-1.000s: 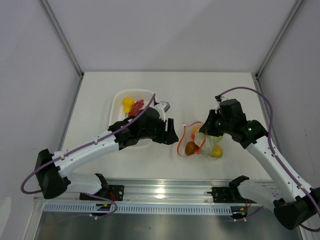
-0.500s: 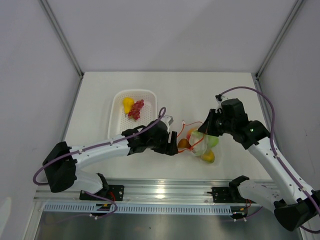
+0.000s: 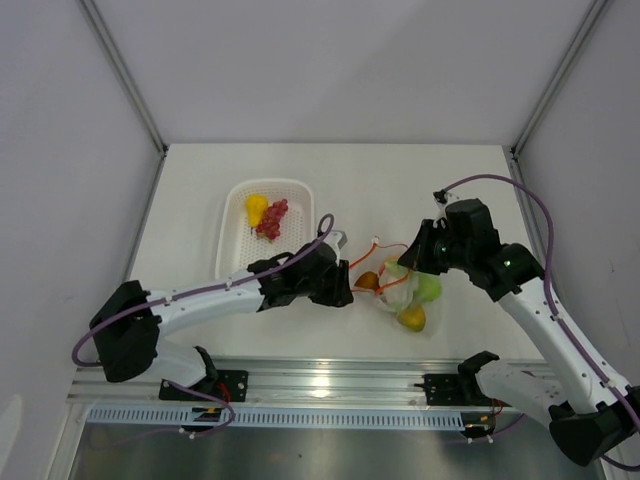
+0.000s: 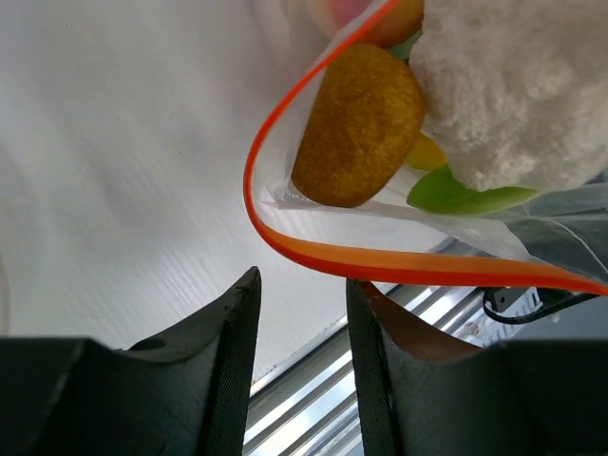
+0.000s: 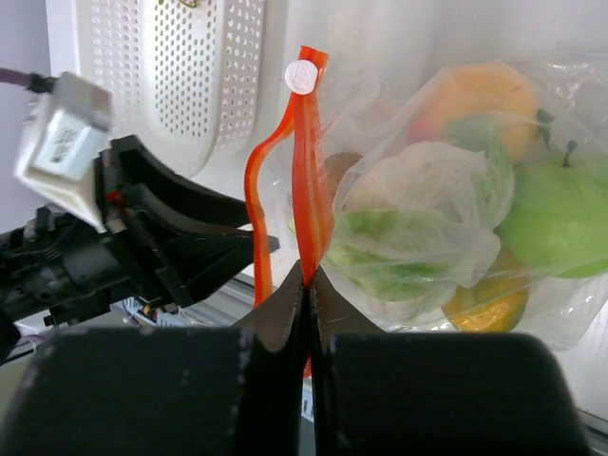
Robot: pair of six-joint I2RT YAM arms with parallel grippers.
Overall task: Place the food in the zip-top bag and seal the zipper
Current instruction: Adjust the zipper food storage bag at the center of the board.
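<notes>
The clear zip-top bag [image 3: 405, 290] lies right of centre with cauliflower [image 5: 427, 180], a green apple [image 5: 551, 218], an orange fruit [image 5: 475, 90], a yellow fruit [image 3: 412, 317] and a brown-orange mango [image 4: 356, 123] inside. Its orange-red zipper [image 5: 312, 161] is partly open, with a white slider tab [image 5: 302, 74]. My right gripper [image 5: 309, 280] is shut on the zipper strip. My left gripper [image 4: 302, 290] is open and empty, just left of the bag's mouth, with the strip [image 4: 399, 268] right above its fingertips. Purple-red grapes [image 3: 272, 220] and a yellow fruit [image 3: 256, 207] sit in the basket.
The white perforated basket [image 3: 232, 255] stands at the left of the table and also shows in the right wrist view [image 5: 171, 85]. The metal rail [image 3: 330, 385] runs along the near edge. The left arm [image 3: 200, 298] stretches across in front of the basket.
My left gripper has come down at the bag's mouth. The right gripper has shifted the bag slightly, and the fruits inside have settled lower.
</notes>
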